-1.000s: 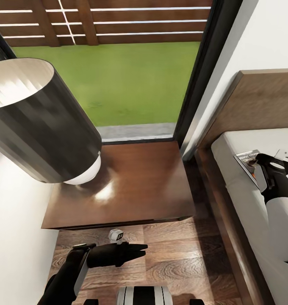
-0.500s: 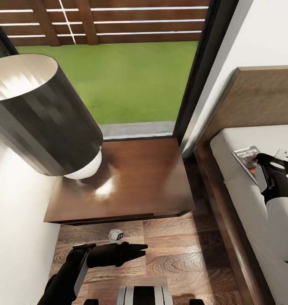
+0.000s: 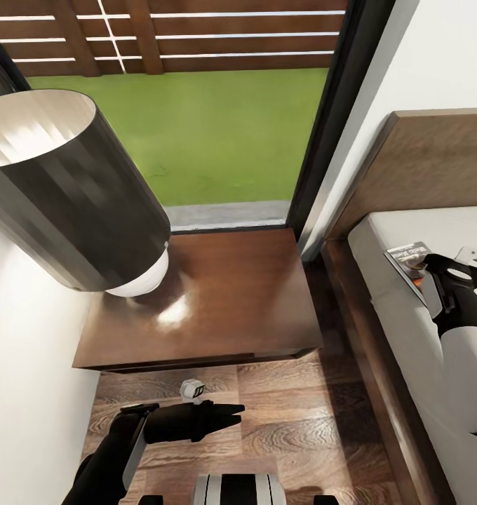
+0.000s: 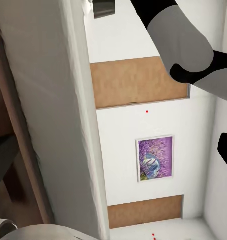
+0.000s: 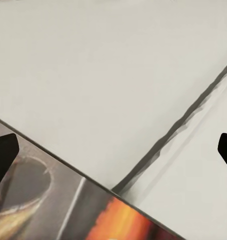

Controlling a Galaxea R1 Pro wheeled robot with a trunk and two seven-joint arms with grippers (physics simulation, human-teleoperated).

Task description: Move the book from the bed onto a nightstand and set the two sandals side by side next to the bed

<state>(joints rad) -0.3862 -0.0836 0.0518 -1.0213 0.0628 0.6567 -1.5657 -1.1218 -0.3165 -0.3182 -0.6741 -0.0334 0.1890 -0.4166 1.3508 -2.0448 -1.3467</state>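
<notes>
The book (image 3: 407, 254) lies on the white mattress of the bed (image 3: 396, 315) close to the wooden headboard (image 3: 435, 161). My right gripper (image 3: 432, 271) hovers right over it, open. In the right wrist view its fingertips (image 5: 3, 155) stand wide apart at the picture's edges, with the book's cover (image 5: 53, 210) and orange band close beneath. The glossy nightstand (image 3: 224, 294) stands left of the bed under the window. My left gripper (image 3: 233, 411) hangs low over the floor in front of the nightstand, open and holding nothing. The two sandals are out of view.
A big dark lamp shade (image 3: 63, 196) rises over the nightstand's left part. A white wall closes the left side. A narrow strip of plank floor (image 3: 337, 294) separates nightstand and bed frame. The left wrist view looks along the mattress side (image 4: 48, 100) toward a framed picture (image 4: 155, 158).
The whole picture shifted slightly a second ago, so the camera moved. Since then nothing has changed, and both arms keep their places.
</notes>
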